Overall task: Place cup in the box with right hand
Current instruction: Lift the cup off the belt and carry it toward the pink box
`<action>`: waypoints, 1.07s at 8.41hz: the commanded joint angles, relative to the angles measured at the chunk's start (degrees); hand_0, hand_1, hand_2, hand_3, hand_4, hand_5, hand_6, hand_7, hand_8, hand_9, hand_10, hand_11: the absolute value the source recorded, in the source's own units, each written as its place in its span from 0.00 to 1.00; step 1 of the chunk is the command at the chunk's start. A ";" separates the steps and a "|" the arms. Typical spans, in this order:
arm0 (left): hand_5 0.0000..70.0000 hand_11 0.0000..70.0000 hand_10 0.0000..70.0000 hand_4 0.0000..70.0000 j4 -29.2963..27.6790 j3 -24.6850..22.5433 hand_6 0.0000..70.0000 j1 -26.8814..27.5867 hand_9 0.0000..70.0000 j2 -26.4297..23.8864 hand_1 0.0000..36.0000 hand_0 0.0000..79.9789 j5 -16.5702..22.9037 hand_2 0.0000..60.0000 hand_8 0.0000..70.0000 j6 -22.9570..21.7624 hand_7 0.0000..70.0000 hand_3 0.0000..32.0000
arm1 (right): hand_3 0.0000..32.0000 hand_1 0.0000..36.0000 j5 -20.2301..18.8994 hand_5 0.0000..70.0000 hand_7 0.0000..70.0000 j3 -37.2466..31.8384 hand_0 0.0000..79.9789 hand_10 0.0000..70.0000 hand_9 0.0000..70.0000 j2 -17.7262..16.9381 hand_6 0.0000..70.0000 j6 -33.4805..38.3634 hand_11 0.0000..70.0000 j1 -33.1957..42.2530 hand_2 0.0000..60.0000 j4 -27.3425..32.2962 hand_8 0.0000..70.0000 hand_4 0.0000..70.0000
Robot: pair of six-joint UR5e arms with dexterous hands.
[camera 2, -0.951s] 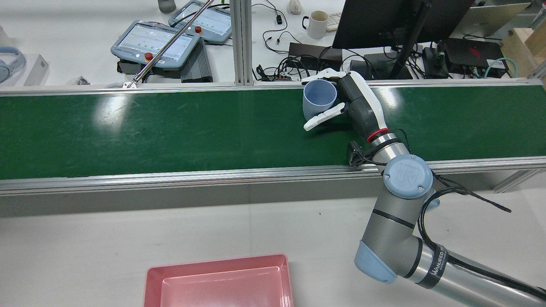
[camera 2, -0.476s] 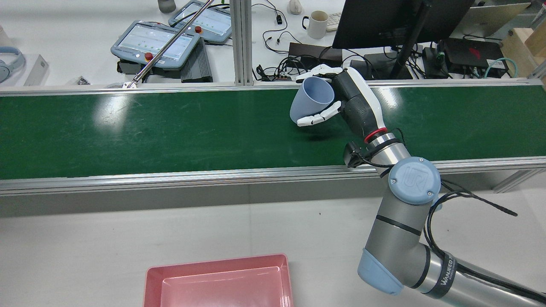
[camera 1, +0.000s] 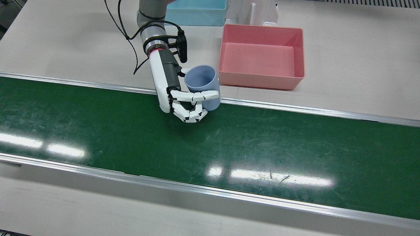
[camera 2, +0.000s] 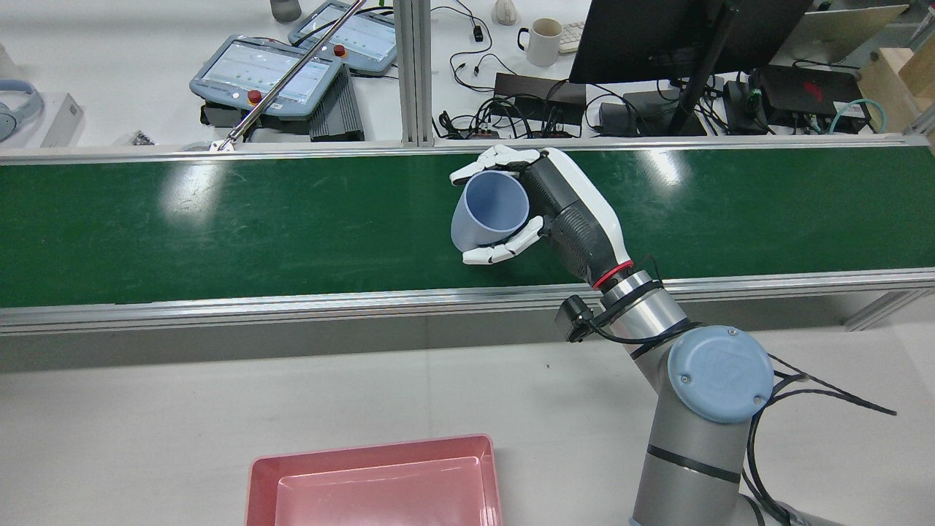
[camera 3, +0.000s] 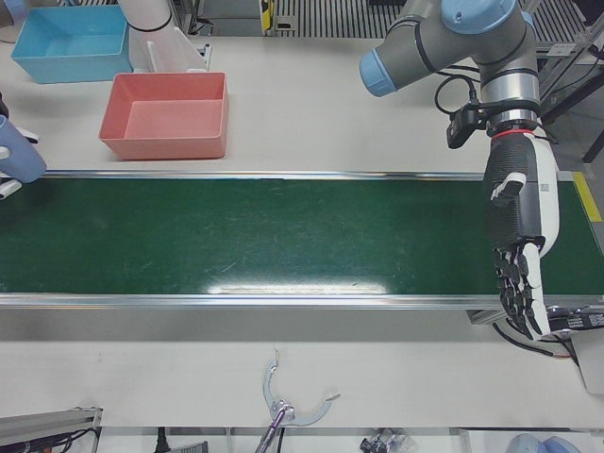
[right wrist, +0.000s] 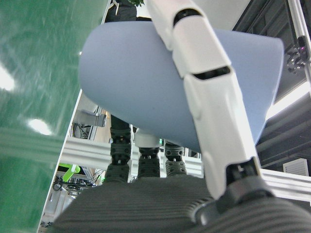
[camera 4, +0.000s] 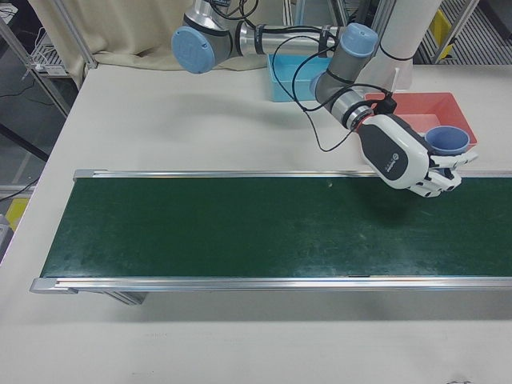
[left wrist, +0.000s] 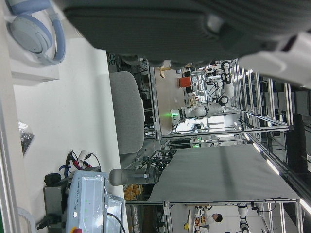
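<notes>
**A:** In the front view, why was the cup [camera 1: 200, 86] held that way?

**B:** My right hand [camera 1: 187, 105] had its fingers [camera 1: 197, 96] wrapped round the cup's wall, mouth up, at the frame's upper middle over the green belt [camera 1: 229, 144]. Upright, I judged, it would drop cleanly into the pink box [camera 1: 262, 81] just right of it.

**A:** And the rear view?

**B:** The cup [camera 2: 488, 212] tilted, its mouth facing the camera; the box [camera 2: 376, 482] sat at the bottom edge on the pale surface [camera 2: 219, 409].

**A:** The left-front view?

**B:** My left hand [camera 3: 519, 255] hung idle at the right edge, fingers loosely apart, holding nothing.

**A:** The right hand view?

**B:** A finger [right wrist: 204, 102] pressed across the cup [right wrist: 146, 82]: a firm clasp.
</notes>
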 commanded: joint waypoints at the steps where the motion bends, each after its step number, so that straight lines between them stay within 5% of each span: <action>1: 0.00 0.00 0.00 0.00 0.00 -0.01 0.00 0.00 0.00 0.00 0.00 0.00 0.00 0.00 0.00 0.00 0.00 0.00 | 0.00 1.00 -0.02 0.28 1.00 6.15 1.00 0.46 0.92 0.14 0.47 -6.12 0.69 -7.92 1.00 -0.99 0.68 0.89; 4: 0.00 0.00 0.00 0.00 0.00 -0.01 0.00 0.00 0.00 0.00 0.00 0.00 0.00 0.00 0.00 0.00 0.00 0.00 | 0.00 1.00 0.16 0.28 1.00 8.97 1.00 0.45 0.92 -0.30 0.48 -10.61 0.68 -13.04 1.00 -1.08 0.68 0.92; 9: 0.00 0.00 0.00 0.00 0.00 0.08 0.00 0.00 0.00 0.00 0.00 0.00 0.00 0.00 0.00 0.00 0.00 0.00 | 0.00 1.00 0.51 0.29 1.00 19.77 1.00 0.45 0.90 -10.40 0.45 -16.15 0.68 -15.33 1.00 -1.34 0.66 0.77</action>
